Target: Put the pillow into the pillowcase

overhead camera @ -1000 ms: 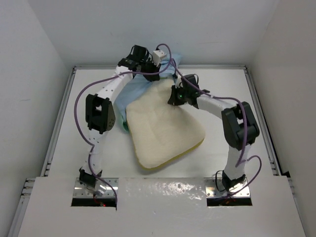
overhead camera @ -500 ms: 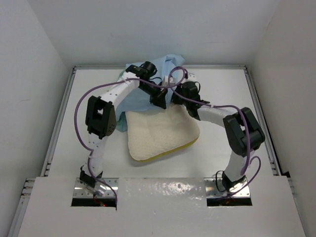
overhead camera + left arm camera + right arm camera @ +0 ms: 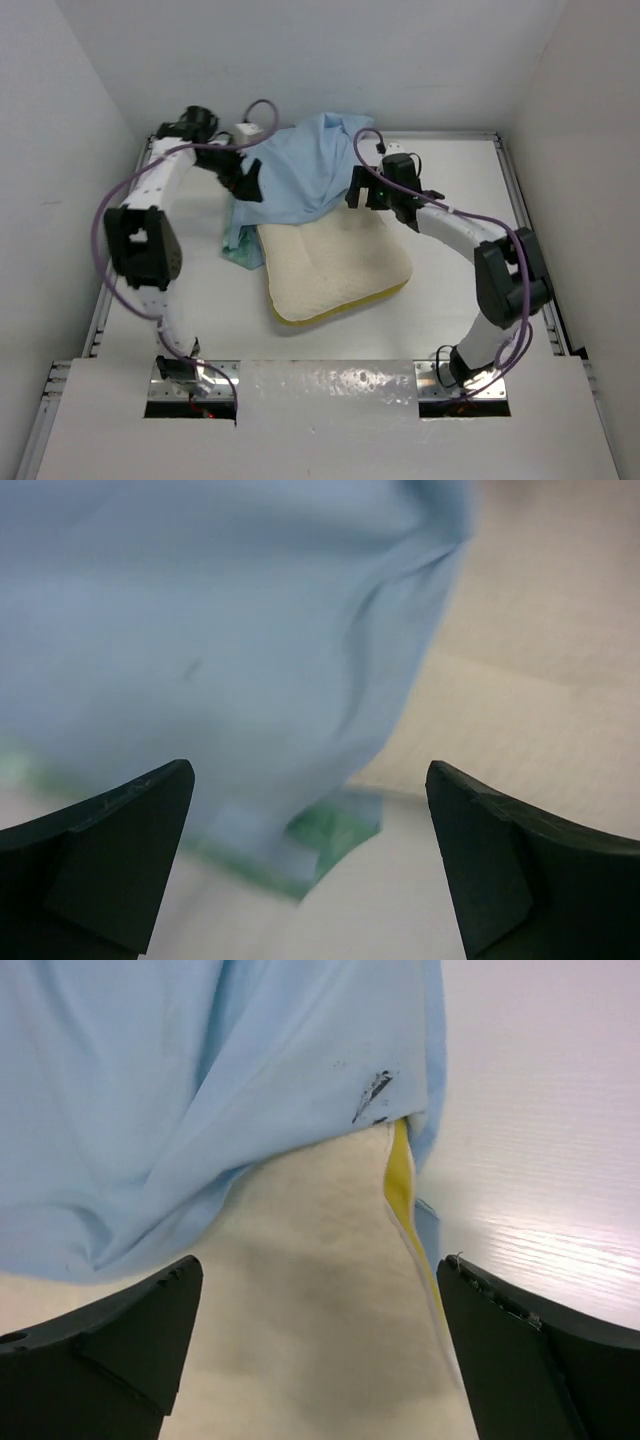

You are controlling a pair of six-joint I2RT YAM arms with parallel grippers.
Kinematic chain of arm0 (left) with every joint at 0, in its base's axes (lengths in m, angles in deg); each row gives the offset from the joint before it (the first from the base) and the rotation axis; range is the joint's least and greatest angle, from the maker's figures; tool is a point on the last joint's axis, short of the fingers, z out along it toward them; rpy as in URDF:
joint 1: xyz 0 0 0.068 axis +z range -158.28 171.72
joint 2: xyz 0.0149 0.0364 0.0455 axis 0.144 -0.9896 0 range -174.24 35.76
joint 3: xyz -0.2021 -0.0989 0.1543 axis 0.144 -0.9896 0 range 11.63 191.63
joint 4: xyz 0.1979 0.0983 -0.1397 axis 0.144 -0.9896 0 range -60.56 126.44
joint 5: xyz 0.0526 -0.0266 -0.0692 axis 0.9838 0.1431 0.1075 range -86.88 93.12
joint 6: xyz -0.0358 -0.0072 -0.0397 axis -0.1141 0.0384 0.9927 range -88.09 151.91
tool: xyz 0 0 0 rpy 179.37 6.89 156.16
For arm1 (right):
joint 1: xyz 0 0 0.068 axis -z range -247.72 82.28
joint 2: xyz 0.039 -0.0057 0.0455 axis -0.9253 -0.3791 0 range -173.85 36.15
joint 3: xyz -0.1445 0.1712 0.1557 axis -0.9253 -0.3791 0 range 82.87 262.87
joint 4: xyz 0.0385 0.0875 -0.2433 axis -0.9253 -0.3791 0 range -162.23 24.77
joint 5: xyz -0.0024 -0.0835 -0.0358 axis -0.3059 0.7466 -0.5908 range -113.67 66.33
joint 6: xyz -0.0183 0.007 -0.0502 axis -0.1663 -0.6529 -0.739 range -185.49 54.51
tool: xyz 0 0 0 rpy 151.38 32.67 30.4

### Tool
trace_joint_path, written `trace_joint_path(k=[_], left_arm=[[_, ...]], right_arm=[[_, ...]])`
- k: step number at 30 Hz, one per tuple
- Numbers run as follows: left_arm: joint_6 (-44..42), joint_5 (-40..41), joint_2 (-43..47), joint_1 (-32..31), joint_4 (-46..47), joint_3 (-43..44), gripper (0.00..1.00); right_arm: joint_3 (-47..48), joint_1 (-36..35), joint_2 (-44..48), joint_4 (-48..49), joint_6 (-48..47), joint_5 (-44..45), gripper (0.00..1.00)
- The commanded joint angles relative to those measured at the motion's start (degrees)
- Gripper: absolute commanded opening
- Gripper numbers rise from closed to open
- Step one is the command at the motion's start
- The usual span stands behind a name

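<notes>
The cream pillow lies in the middle of the table, its yellow edge band facing the near side. The light blue pillowcase is draped loosely over the pillow's far end, and a sea-green corner shows at the left. My left gripper stands open at the case's left edge, nothing between its fingers; blue fabric and the green corner lie ahead of it. My right gripper hovers open over the pillow beside its yellow band, just below the case's hem.
White walls close the table in on the left, the far side and the right, with a raised rail along the sides. Purple cables loop above both arms. Bare tabletop shows to the right of the pillow.
Both grippers have opened and let go of the pillowcase, which now lies slack over the pillow's far end. The left arm swung out to the left; the right gripper shifted little.
</notes>
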Motion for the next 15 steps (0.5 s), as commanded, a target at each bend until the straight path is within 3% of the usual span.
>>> trace_joint_path(k=[1, 4, 7, 11, 13, 14, 15], left_arm=[[5.91, 15.65, 13.34, 5.31, 7.72, -14.86, 1.0], [7.83, 19.3, 15.74, 7.77, 10.8, -26.78, 1.0], [12.13, 21.41, 14.78, 8.3, 19.31, -34.7, 1.0], [13.46, 20.98, 9.25, 8.74, 26.27, -36.83, 1.0], [13.82, 19.66, 5.91, 9.01, 27.16, -35.69, 1.0], [14.08, 19.48, 5.03, 9.36, 27.68, -35.51, 0.98], [14.52, 18.7, 3.89, 9.62, 29.08, -35.85, 0.89]], right_arm=[[1.84, -0.8, 7.14, -10.36, -13.8, -1.03, 0.99], [5.34, -9.49, 10.4, -14.07, -21.13, 0.35, 0.99], [12.88, -17.84, 6.29, -18.11, -15.89, 2.39, 0.99], [18.09, -27.5, -5.21, -18.82, -7.53, 13.86, 0.99], [20.72, -29.63, -8.92, -18.99, -5.68, 15.05, 0.99], [22.3, -30.68, -10.94, -20.22, -4.98, 14.7, 0.99], [23.88, -30.95, -15.05, -23.97, -3.14, 14.61, 0.99]])
